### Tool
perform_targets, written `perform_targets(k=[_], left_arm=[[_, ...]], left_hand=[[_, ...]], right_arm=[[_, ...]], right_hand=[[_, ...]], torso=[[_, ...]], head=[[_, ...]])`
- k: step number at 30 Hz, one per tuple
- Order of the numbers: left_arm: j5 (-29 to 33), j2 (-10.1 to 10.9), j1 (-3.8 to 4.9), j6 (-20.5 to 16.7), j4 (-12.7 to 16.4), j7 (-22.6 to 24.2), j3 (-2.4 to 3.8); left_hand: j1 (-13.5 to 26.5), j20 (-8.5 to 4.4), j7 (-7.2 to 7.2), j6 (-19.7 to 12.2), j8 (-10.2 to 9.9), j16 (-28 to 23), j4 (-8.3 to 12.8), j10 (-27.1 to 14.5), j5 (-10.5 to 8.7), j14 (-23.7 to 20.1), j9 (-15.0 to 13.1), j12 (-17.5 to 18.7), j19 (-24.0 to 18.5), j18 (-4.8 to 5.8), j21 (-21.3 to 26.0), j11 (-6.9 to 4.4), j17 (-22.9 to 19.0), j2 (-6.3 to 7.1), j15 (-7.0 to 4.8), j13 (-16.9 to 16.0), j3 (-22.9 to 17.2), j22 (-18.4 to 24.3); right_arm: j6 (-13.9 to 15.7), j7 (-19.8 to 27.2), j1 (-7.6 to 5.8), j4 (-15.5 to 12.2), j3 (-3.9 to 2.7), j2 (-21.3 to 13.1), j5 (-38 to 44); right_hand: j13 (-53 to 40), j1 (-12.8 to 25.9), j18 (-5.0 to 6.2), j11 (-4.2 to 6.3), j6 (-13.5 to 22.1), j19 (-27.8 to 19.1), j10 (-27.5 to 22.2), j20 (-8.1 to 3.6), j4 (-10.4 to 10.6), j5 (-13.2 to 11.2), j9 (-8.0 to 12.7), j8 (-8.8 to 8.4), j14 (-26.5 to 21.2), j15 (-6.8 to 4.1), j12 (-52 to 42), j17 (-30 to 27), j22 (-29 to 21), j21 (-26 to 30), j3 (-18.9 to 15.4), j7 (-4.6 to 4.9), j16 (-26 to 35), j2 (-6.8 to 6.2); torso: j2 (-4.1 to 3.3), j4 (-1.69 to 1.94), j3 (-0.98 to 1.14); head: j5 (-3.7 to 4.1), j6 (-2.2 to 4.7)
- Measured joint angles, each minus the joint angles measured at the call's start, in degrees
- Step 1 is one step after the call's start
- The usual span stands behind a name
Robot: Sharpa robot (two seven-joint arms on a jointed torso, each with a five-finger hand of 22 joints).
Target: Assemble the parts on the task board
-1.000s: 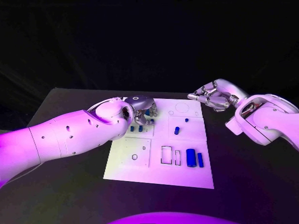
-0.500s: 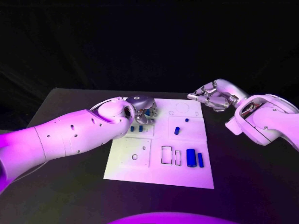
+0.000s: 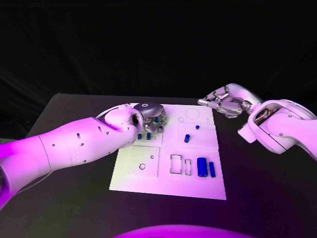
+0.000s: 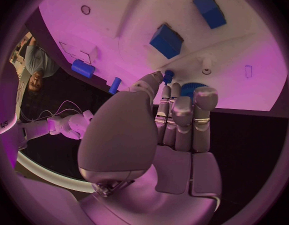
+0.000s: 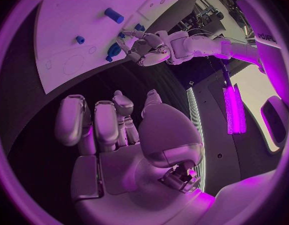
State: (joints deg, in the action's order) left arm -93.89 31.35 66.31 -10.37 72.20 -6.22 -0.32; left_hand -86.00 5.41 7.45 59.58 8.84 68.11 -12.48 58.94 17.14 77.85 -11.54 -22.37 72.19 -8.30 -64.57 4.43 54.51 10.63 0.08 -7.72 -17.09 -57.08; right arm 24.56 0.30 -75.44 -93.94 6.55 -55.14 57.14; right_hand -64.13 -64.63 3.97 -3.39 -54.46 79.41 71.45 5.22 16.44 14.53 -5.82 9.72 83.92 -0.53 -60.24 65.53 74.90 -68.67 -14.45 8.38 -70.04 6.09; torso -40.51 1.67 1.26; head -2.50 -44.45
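The left hand [image 3: 150,117] hovers low over the far left corner of the task board [image 3: 137,181], fingertips [image 4: 167,80] closing on a small blue peg [image 4: 169,75]; whether it is truly pinched cannot be told. The right hand [image 3: 226,101] hangs off the board's far right corner, fingers loosely curled, holding nothing. The step looks like a pick-up; next it needs a firm pinch and a straight lift. The board is flat, matt white with recessed slots; the blue blocks [image 4: 166,40] are smooth and boxy.
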Motion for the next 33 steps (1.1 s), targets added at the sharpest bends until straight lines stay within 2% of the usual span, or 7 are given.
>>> perform_targets(k=[6, 8, 16, 18, 33], left_arm=[[0.19, -0.13, -0.08, 0.54, -0.26, 0.06, 0.0], [0.23, -0.15, -0.08, 0.72, -0.34, 0.07, 0.0], [0.31, -0.14, -0.1, 1.34, -0.55, 0.08, 0.01], [0.32, -0.14, -0.1, 1.43, -0.55, 0.08, 0.04], [0.49, -0.2, -0.04, 2.04, -0.75, 0.88, 0.09]], left_hand=[[-0.42, -0.21, -0.08, 0.32, -0.24, 0.63, 0.17, 0.84, 0.0, 0.0, 0.27, 0.27, 0.21, -0.02, -0.51, -0.22, 0.06, 0.06, 0.0, 0.32, -0.83, -0.57], [-0.93, -0.11, -0.3, 0.72, -0.29, 1.33, 0.5, 1.61, 0.0, 0.33, 0.42, 0.63, 0.52, 0.73, -1.35, -0.53, 0.41, -0.46, -0.34, 0.49, -1.76, -1.37], [-1.14, -0.3, -0.2, 1.66, -0.56, 1.92, 1.29, 2.97, 0.0, 0.33, 0.76, 1.8, 0.72, 0.73, -2.17, -0.52, 0.46, -0.67, -0.33, 1.07, -3.66, -2.42], [-1.52, -0.3, -0.1, 1.75, -0.78, 2.22, 1.76, 3.49, 0.0, 0.52, 0.8, 1.95, 0.72, 0.74, -2.55, -0.61, 0.46, -1.05, -0.52, 1.19, -4.13, -2.82], [-2.34, -0.58, -0.21, 4.5, -1.13, 4.55, 5.34, 7.2, -0.72, 1.34, 1.28, 4.64, 1.4, 0.73, -5.37, -0.85, 1.53, -1.11, -0.92, 1.67, -9.45, -6.02]], right_arm=[[0.0, 0.02, 0.0, -0.02, 0.0, 0.01, -0.01], [0.0, 0.02, 0.0, -0.02, 0.0, 0.01, -0.01], [0.0, 0.03, 0.0, 0.02, 0.0, 0.0, -0.02], [0.0, 0.04, 0.0, 0.02, 0.0, 0.01, -0.02], [0.06, 0.09, 0.0, 0.05, 0.0, 0.07, -0.04]], right_hand=[[0.0, 0.0, 0.0, 0.0, 0.0, 0.0, 0.0, 0.0, 0.0, 0.0, 0.0, 0.0, 0.0, 0.0, 0.0, 0.0, 0.0, 0.0, 0.0, 0.0, 0.0, 0.0], [0.0, 0.0, 0.0, 0.0, 0.0, 0.0, 0.0, 0.0, 0.0, 0.0, 0.0, 0.0, 0.0, 0.0, 0.0, 0.0, 0.03, 0.0, 0.0, 0.0, 0.0, 0.0], [0.0, 0.0, 0.0, 0.0, 0.0, 0.0, 0.0, 0.0, 0.0, 0.0, 0.01, 0.0, 0.0, 0.0, 0.0, 0.0, 0.04, 0.0, 0.0, 0.0, 0.0, 0.0], [0.0, 0.0, 0.0, 0.0, 0.0, 0.0, 0.0, 0.0, 0.0, 0.0, 0.01, 0.0, 0.0, 0.0, 0.0, 0.01, 0.04, 0.0, 0.0, 0.0, 0.0, 0.0], [0.0, 0.0, 0.0, 0.0, 0.0, 0.0, 0.0, 0.0, 0.16, 0.0, -0.03, 0.0, 0.0, 0.0, 0.0, -0.04, 0.03, 0.32, -0.16, 0.0, 0.0, 0.0]], torso=[[0.0, 0.03, -0.01], [0.0, 0.03, -0.02], [0.0, 0.01, -0.03], [0.0, 0.01, -0.03], [0.03, 0.02, 0.01]], head=[[0.03, -0.02], [0.03, -0.01], [0.07, -0.01], [0.08, -0.02], [0.01, -0.07]])
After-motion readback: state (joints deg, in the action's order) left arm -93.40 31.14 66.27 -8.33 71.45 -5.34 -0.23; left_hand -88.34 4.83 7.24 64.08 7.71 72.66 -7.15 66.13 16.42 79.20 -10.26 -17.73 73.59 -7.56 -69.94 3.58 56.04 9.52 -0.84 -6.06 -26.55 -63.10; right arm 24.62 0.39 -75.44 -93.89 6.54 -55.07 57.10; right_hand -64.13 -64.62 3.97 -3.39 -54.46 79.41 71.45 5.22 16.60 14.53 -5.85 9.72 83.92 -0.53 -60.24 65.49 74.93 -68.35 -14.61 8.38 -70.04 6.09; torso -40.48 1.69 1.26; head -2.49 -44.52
